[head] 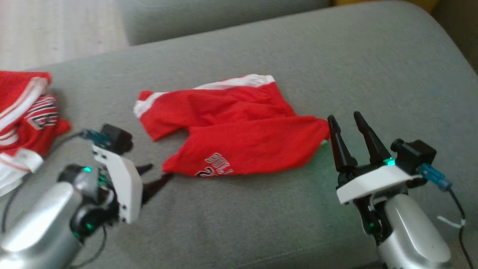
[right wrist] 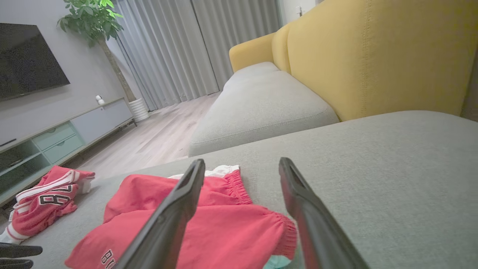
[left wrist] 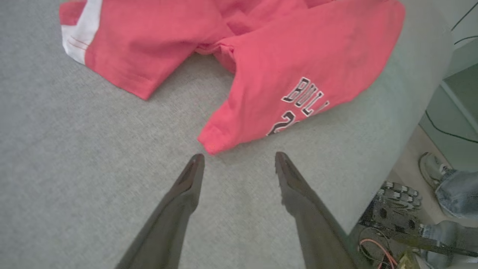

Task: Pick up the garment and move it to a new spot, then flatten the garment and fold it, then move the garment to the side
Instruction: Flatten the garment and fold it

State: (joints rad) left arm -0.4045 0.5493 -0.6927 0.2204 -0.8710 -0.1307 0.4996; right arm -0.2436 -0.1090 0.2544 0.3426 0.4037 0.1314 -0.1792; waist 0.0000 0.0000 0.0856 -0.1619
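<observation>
The garment [head: 239, 127] is a pair of red shorts with white trim and printed lettering, lying loosely spread on the grey sofa cushion [head: 336, 67]. My left gripper [head: 158, 175] is open at the near left, its tips just short of the lower leg hem. In the left wrist view that gripper [left wrist: 239, 158] frames bare cushion right below the garment's [left wrist: 261, 74] hem corner. My right gripper [head: 345, 119] is open, with its tips beside the waistband end. In the right wrist view its open fingers [right wrist: 242, 164] rise above the garment's [right wrist: 209, 224] elastic waistband.
A second red and white garment [head: 26, 119] lies bunched at the cushion's left end. Yellow sofa backrests [right wrist: 373, 56] stand behind the cushions. A person's shoe and jeans leg [left wrist: 444, 183] are on the floor past the cushion's edge. A TV cabinet [right wrist: 56, 138] lines the far wall.
</observation>
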